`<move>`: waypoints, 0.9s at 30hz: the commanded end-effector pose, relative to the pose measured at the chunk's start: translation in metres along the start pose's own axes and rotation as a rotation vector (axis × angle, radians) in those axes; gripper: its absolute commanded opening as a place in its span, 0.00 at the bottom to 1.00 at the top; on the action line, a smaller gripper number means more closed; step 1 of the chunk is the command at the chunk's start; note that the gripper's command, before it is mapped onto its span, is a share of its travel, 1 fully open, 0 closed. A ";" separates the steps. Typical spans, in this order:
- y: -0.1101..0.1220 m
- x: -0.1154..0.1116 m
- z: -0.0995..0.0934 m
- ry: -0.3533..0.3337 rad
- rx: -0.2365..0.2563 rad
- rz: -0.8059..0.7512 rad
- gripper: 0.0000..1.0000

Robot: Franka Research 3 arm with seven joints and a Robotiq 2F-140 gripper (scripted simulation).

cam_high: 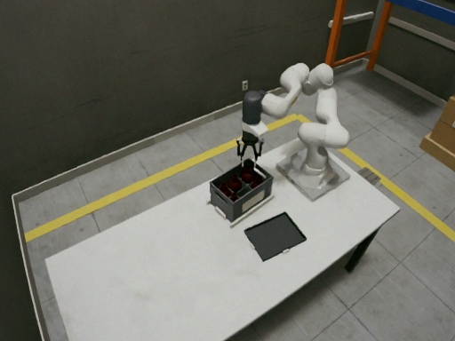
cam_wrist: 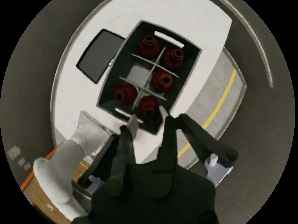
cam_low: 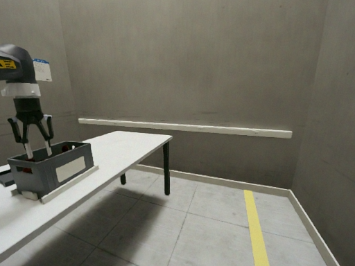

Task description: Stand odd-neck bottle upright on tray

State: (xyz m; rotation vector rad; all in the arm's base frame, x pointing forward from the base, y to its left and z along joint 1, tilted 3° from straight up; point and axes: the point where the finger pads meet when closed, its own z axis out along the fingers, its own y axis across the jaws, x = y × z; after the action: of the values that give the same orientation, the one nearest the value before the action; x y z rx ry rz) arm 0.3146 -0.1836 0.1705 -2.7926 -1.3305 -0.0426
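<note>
The gripper [cam_high: 249, 164] [cam_low: 39, 156] [cam_wrist: 148, 115] points down into one end of the crate [cam_high: 219, 201] [cam_low: 35, 178] [cam_wrist: 191, 70], its fingers part-way open, one on each side of the near bottle [cam_high: 247, 175] [cam_wrist: 149, 106] as the wrist view has it. I see a gap between them and nothing clasped. Whether the tips are level with the neck I can't tell.

I can't judge from here whether this is the odd neck, so I'd want that settled before any lift. A sound way is to centre over the neck, lower straight, and close gently just below the opening, comparing it with the others at the same height. A tip set off-centre could lean the bottle and give a false feel of its width. The fingers also work close to the crate's end wall, so sideways moves ought to be small.

Beside it, on the tray side, stands another bottle [cam_high: 256, 182] [cam_wrist: 125, 94]; then comes the middle bottle [cam_wrist: 162, 81], across from a vacant cell, and beyond are the two far bottles [cam_wrist: 149, 46]. All five are in the crate.

Past the crate's long side, the tray [cam_high: 275, 236] [cam_wrist: 102, 53] lies flat with no bottle on it. The chosen one should rise straight until its base clears the rim, travel upright, and touch down softly before the fingers part.
</note>
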 end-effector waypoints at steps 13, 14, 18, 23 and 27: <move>0.001 -0.001 0.006 -0.001 -0.003 0.003 0.44; 0.001 -0.001 0.007 -0.001 -0.003 0.003 0.44; 0.001 -0.001 0.011 -0.001 -0.003 0.003 0.44; 0.001 -0.001 0.018 -0.001 -0.003 0.003 0.44; 0.001 -0.001 0.020 -0.001 -0.003 0.003 0.44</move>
State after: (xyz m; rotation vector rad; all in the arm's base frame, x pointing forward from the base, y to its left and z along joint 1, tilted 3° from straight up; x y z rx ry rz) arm 0.3136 -0.1832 0.1524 -2.7883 -1.3339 -0.0369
